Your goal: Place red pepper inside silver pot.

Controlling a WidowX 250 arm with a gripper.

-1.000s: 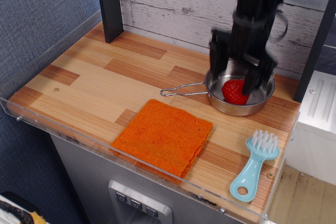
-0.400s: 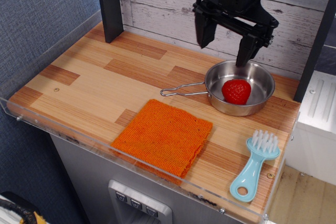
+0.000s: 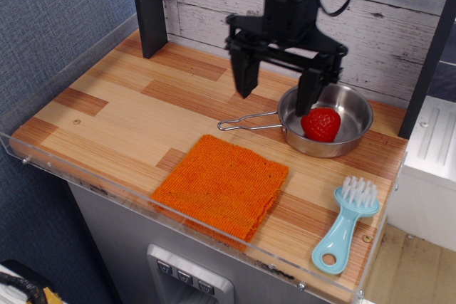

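Observation:
The red pepper [image 3: 321,124] lies inside the silver pot [image 3: 354,137] at the right back of the wooden table, its wire handle [image 3: 247,122] pointing left. My gripper [image 3: 276,93] hangs open and empty above the table, just left of the pot, over the handle's root. Its right finger [image 3: 309,90] stands in front of the pot's left rim and its left finger [image 3: 244,76] is over bare wood. It does not touch the pepper.
An orange square cloth [image 3: 221,184] lies at the front middle. A light blue brush [image 3: 345,223] lies at the front right. A dark post [image 3: 149,6] stands at the back left. A clear plastic rim [image 3: 178,215] edges the table's front.
The gripper has let go of the pepper, risen out of the pot and moved left. The pepper stays lying in the pot.

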